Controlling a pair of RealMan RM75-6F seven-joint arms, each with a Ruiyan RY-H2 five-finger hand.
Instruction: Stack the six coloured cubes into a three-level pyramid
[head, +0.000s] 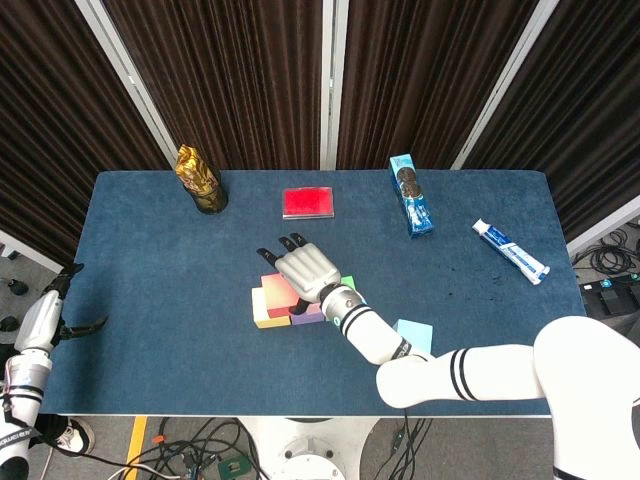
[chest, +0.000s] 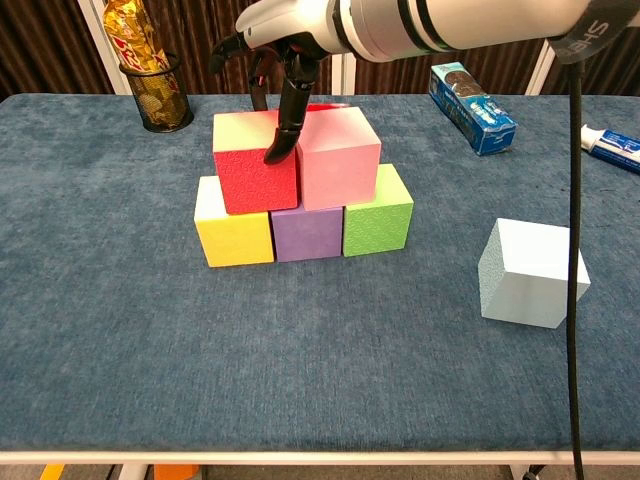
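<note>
1. Pyramid is standing at two levels: yellow cube (chest: 233, 231), purple cube (chest: 307, 233) and green cube (chest: 378, 212) below, red cube (chest: 254, 165) and pink cube (chest: 339, 158) above.
2. Right hand (chest: 279, 60) is gripping the red cube, fingers extended onto its face.
3. Light blue cube (chest: 532, 274) is waiting well apart; capping remains.
</note>
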